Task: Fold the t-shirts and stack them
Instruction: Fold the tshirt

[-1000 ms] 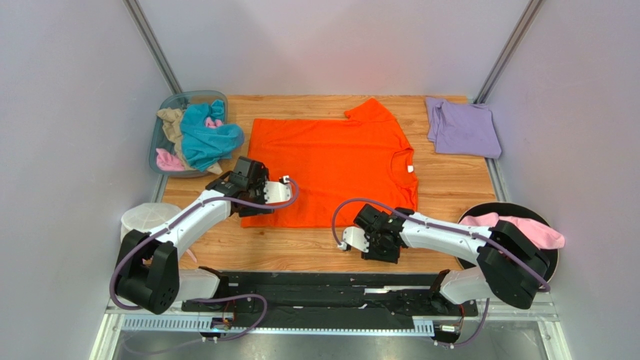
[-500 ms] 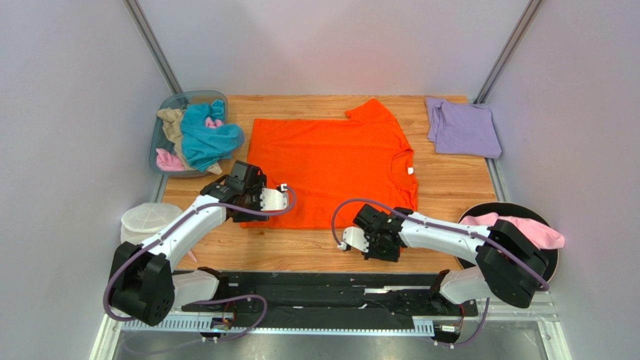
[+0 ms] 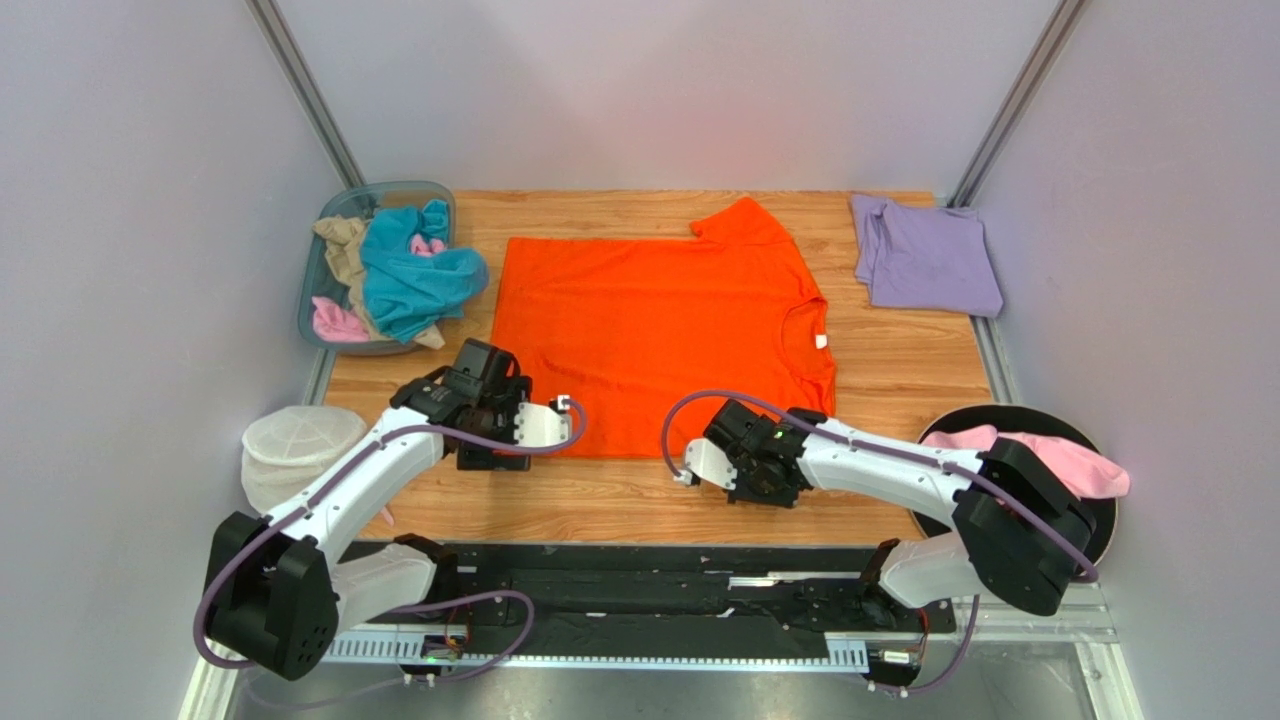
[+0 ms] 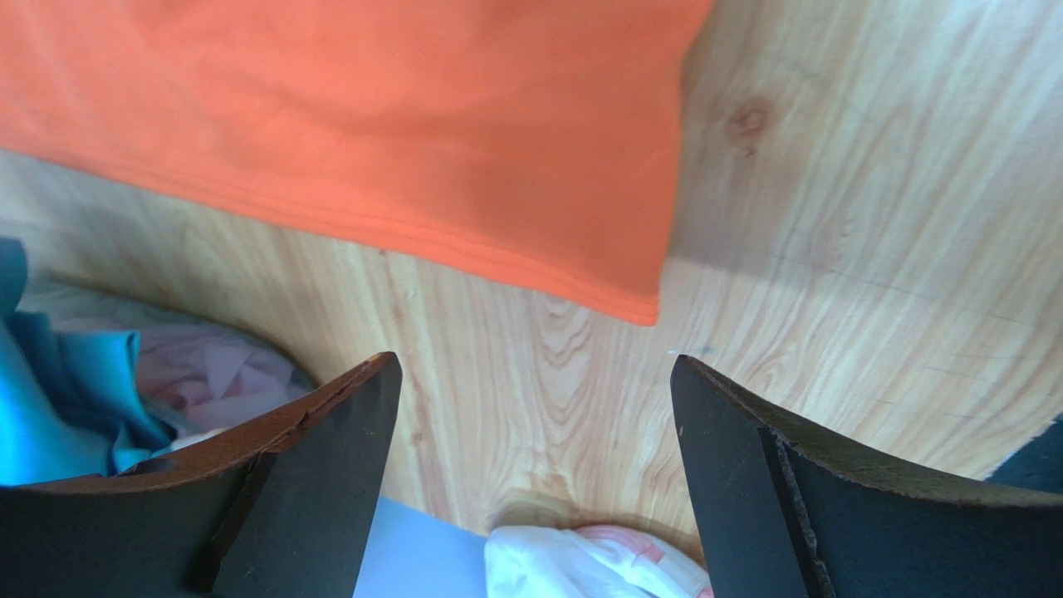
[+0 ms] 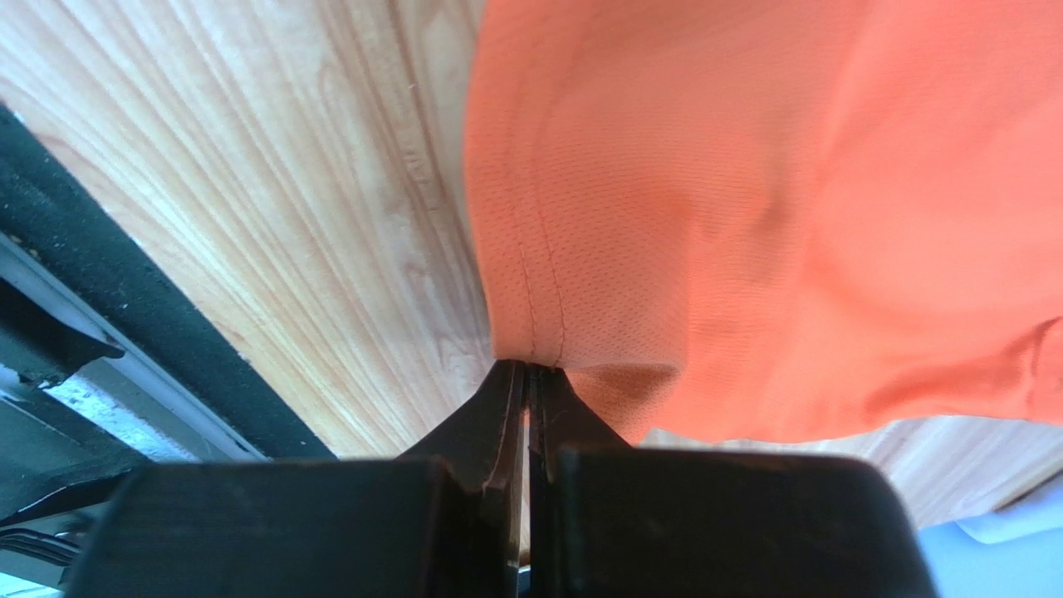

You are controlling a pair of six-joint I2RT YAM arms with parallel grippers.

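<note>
The bright orange t-shirt (image 3: 661,323) lies spread flat in the middle of the wooden table. My left gripper (image 3: 504,447) hangs open and empty just off the shirt's near left corner; the left wrist view shows that corner (image 4: 630,299) beyond the gap between the fingers (image 4: 534,365). My right gripper (image 3: 736,462) is at the shirt's near edge. In the right wrist view it (image 5: 527,365) is shut on the orange hem (image 5: 537,312). A folded pale lavender t-shirt (image 3: 924,255) lies at the back right.
A clear basket (image 3: 394,189) at the back left holds teal (image 3: 413,270), tan (image 3: 343,248) and pink (image 3: 334,320) shirts. A white mesh pouch (image 3: 293,443) sits at the near left. A pink shirt (image 3: 1052,458) lies on a black round tray (image 3: 1037,414) at the near right.
My left gripper has moved back off the shirt's near left part to just beyond its corner. My right gripper has shifted slightly away from the table's front edge, toward the shirt's near hem.
</note>
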